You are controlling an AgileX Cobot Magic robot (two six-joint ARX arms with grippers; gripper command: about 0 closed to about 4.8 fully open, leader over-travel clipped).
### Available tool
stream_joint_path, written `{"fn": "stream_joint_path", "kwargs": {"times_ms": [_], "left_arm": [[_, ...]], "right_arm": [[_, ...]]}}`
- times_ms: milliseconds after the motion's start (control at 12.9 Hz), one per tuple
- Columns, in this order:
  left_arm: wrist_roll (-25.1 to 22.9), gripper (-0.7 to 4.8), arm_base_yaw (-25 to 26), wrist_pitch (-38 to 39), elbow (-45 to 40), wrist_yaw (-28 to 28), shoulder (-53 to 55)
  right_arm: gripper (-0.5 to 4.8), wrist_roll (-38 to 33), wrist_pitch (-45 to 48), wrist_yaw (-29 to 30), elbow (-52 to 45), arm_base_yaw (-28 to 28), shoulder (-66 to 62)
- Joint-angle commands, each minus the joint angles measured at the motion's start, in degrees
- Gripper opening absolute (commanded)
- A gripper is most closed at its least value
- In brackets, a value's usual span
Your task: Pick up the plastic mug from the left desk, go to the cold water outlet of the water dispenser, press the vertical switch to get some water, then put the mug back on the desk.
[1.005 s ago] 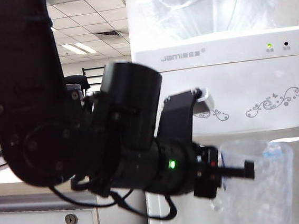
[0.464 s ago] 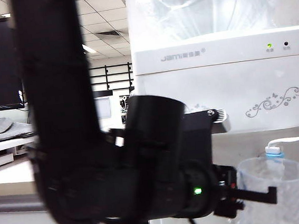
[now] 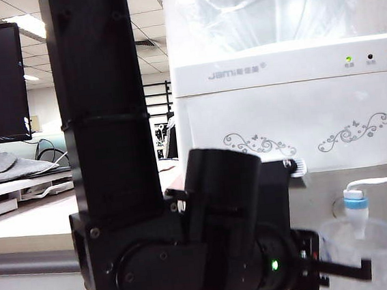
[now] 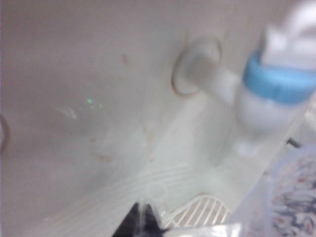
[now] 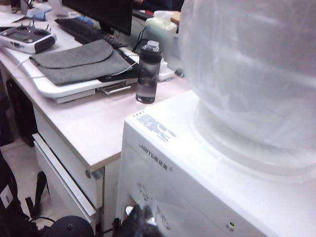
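The water dispenser (image 3: 294, 118) fills the right of the exterior view. Its cold water outlet (image 3: 356, 206) has a blue collar, and the vertical switch (image 3: 370, 183) juts out above it. The clear plastic mug (image 3: 378, 250) hangs right under the nozzle, rim about level with the nozzle tip. My left gripper (image 3: 356, 270) is shut on the mug's thin handle. In the left wrist view the cold water outlet (image 4: 277, 83) is close, the mug (image 4: 291, 197) beside it, the left gripper (image 4: 143, 218) at the frame's edge. My right gripper (image 5: 148, 219) hovers high beside the dispenser (image 5: 207, 163), shut and empty.
The left desk (image 3: 23, 226) lies behind my left arm, and the left desk (image 5: 94, 128) carries a smoky-grey bottle (image 5: 148, 74), a grey pad and a keyboard. A large water jug (image 5: 252, 69) tops the dispenser. The drip grille (image 4: 197, 211) sits below the taps.
My left arm has swung down and slightly right with the mug. The mug has sunk from in front of the tap to under it, so the blue collar and lever now show.
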State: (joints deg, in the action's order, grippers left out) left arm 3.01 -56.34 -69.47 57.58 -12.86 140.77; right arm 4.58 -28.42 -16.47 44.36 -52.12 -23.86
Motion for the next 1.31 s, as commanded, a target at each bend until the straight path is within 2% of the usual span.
{"fn": "stream_joint_path", "kwargs": {"times_ms": [77,155,232,309,387,464,541,618,696,773,1314], "left_arm": [[0.09,-0.05,-0.31,-0.26,0.5,-1.51,1.57],[0.44,-0.05,-1.01,-0.44,0.63,-5.09,2.91],[0.42,-0.05,-1.18,-0.48,0.63,-5.6,3.19],[2.49,-0.04,-5.25,5.27,6.4,-12.98,3.61],[4.22,-0.04,-5.38,8.15,6.8,-14.6,3.63],[8.72,-0.04,-5.38,12.24,11.34,-17.99,5.11],[9.68,-0.04,-5.38,14.93,13.16,-18.95,5.14],[16.11,-0.04,-5.38,17.53,15.23,-26.34,5.14],[16.96,-0.04,-5.38,17.49,15.23,-27.1,5.11],[14.05,-0.04,-5.97,16.52,15.21,-30.42,5.11],[14.95,-0.04,-9.57,16.06,15.19,-30.88,5.03]], "right_arm": [[-0.01,0.15,0.31,0.07,0.13,-0.04,0.26],[-0.01,0.15,0.31,0.09,0.13,-0.04,0.26],[-0.01,0.15,0.31,0.07,0.13,-0.04,0.26],[-0.01,0.11,0.22,0.09,0.13,-0.09,0.7],[-0.01,0.07,-0.09,0.09,0.13,-0.11,1.51],[-0.01,-0.07,-2.12,0.09,0.13,-0.15,2.4],[-0.01,-0.07,-2.1,0.09,0.13,-0.15,2.4],[-0.01,-0.07,-3.1,-0.02,0.13,-0.15,2.4],[-0.01,-0.07,-3.15,-0.48,0.11,-0.13,2.4],[-0.01,-0.04,-5.2,-0.55,0.07,0.0,2.4],[-0.01,-0.04,-4.76,-0.55,0.07,0.0,2.4]]}}
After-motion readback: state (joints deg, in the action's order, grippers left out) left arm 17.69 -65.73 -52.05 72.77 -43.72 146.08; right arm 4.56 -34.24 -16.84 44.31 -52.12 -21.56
